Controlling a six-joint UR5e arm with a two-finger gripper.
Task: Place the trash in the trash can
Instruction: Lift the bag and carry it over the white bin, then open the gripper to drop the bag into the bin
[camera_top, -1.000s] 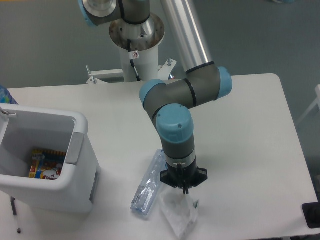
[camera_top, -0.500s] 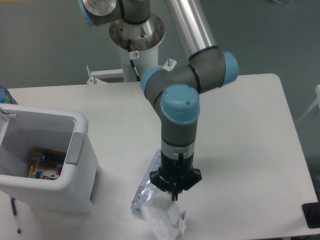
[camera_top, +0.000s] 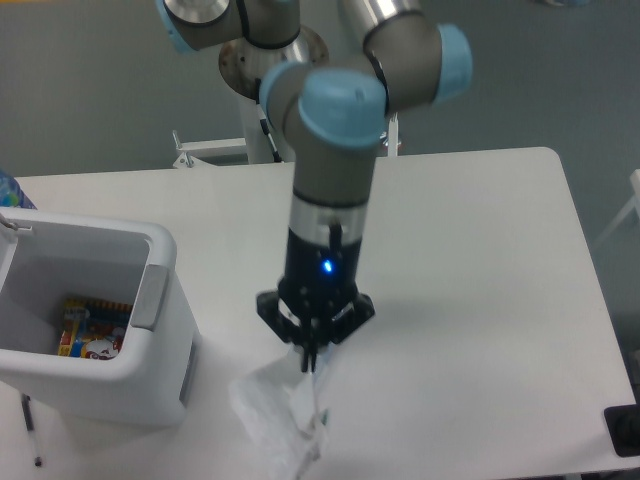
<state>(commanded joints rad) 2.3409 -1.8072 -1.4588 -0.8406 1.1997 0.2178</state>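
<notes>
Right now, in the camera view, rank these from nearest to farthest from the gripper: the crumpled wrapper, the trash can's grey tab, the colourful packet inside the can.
1. The crumpled plastic wrapper, hanging directly below the gripper, which is shut on it.
2. The grey tab, left of the gripper, on the near wall of the trash can.
3. The colourful packet, farther left, on the can's floor.

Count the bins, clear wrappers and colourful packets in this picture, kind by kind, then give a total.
Bins: 1, the white trash can
Clear wrappers: 1, the wrapper hanging from the hand
Colourful packets: 1, the packet inside the bin
Total: 3
</notes>
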